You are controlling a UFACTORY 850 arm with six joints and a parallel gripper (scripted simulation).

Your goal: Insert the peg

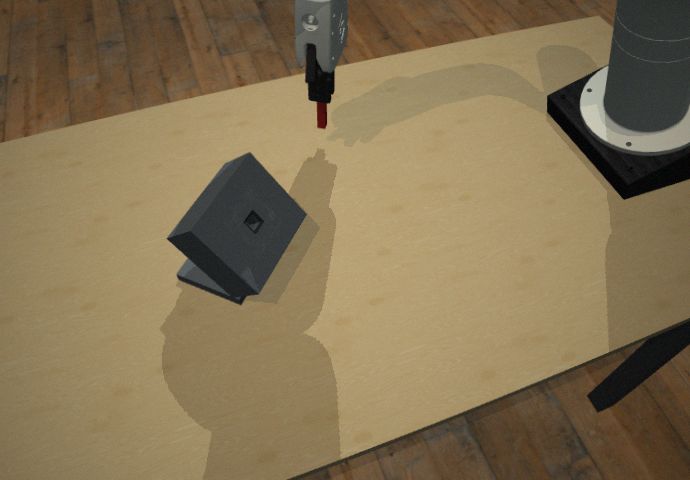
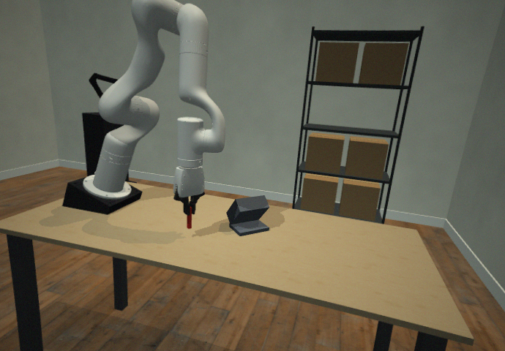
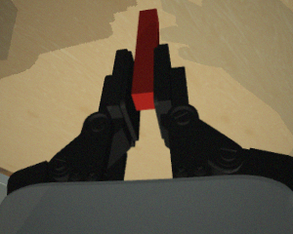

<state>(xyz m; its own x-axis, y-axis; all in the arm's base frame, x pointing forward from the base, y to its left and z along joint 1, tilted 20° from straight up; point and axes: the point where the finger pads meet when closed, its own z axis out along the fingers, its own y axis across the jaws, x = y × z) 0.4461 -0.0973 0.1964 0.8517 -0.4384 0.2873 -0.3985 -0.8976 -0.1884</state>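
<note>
The red square peg [image 1: 321, 115] hangs upright with its top end between my fingers; it also shows in the exterior view [image 2: 189, 220] and the wrist view [image 3: 146, 58]. My gripper [image 1: 320, 93] is shut on the peg's upper part, pointing straight down; it shows too in the exterior view [image 2: 189, 205] and the wrist view [image 3: 145, 68]. The peg's lower end is clear of the table. The dark grey sloped panel [image 1: 238, 223] with its square hole [image 1: 253, 221] sits to the front left of the peg, apart from it; it also shows in the exterior view [image 2: 248, 214].
The arm's base [image 1: 649, 113] on a black plate stands at the table's far right corner. A black shelf with cardboard boxes [image 2: 353, 123] stands behind the table. The table's front edge runs well away from the panel's side.
</note>
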